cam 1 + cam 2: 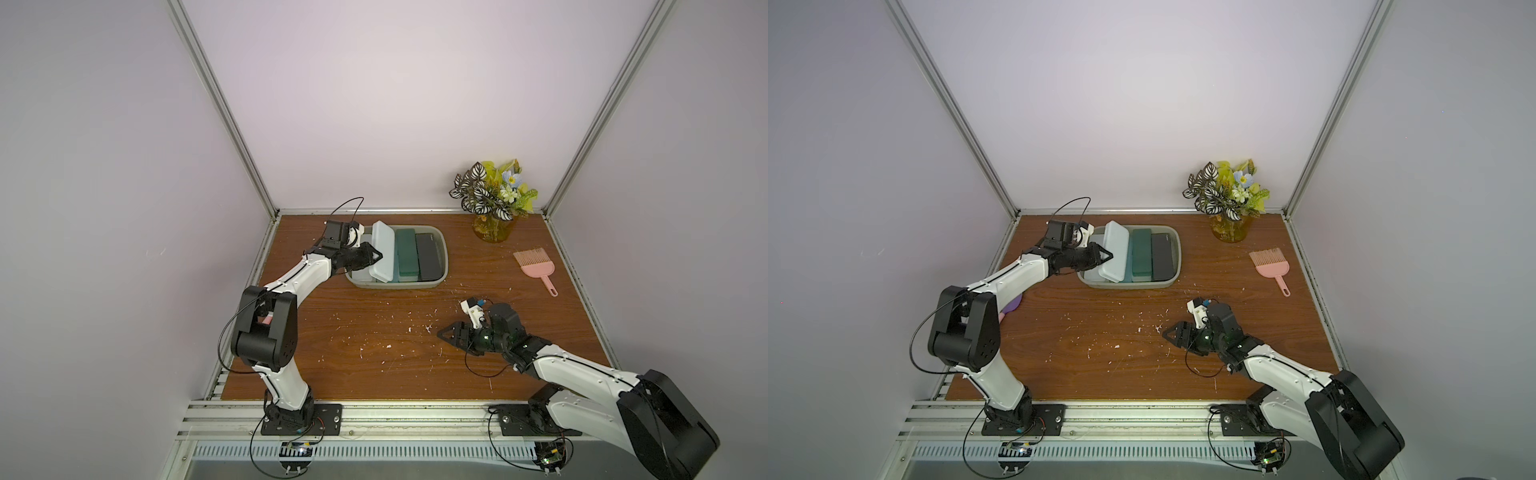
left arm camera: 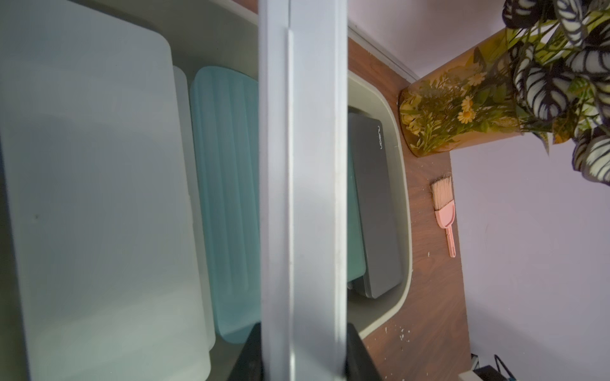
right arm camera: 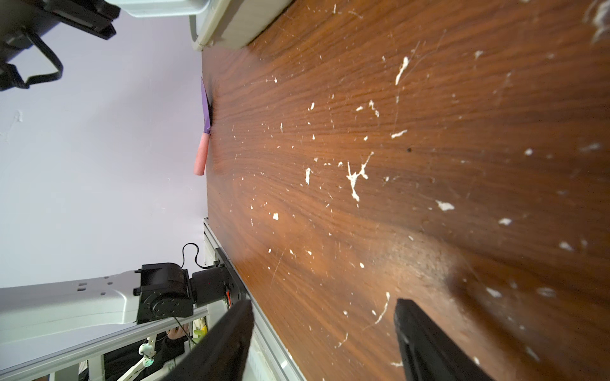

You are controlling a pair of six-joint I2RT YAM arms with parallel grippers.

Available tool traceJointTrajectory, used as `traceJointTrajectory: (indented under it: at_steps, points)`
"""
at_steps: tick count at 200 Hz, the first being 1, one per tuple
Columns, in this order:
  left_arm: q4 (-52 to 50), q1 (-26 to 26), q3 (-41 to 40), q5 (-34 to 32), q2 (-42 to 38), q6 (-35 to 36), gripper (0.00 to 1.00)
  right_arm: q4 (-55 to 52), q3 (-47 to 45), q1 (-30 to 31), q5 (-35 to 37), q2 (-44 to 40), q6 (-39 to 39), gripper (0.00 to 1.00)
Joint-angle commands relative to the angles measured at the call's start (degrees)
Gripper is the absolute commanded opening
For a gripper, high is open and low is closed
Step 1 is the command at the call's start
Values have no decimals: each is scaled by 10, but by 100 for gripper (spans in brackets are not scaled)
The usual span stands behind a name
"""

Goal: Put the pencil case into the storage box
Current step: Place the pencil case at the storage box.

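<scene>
Where the storage box [image 1: 399, 285] sits at eleven o'clock on the tabletop [image 1: 353, 353], the left jaws are clenched on the pale pencil case [image 1: 383, 257], tilted on edge over the box's nine o'clock side. Beside it lie a green case [image 1: 406, 257] and a dark grey case [image 2: 376, 204] whose small pale lettering I cannot read. The right jaws, at four o'clock, hang released.

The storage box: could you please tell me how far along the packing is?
Done: a green case and a black case already lie in the storage box. In hand: the left end effector is shut on a pale pencil case, held on edge over the box. Left: lowering and releasing it. The right end effector is open and empty above the table.
</scene>
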Motion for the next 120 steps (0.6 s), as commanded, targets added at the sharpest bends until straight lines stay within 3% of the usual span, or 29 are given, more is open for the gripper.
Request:
traceJointTrajectory:
  at_steps: [1, 88, 120]
  points:
    - [59, 10, 20, 21, 20, -26, 25, 8, 9, -1, 0, 3, -11, 74]
    - [101, 10, 28, 19, 80, -66, 25, 26, 4, -3, -8, 13, -7, 74]
    - [82, 5, 34, 8, 86, -54, 35, 29, 1, -3, -10, 14, -6, 74]
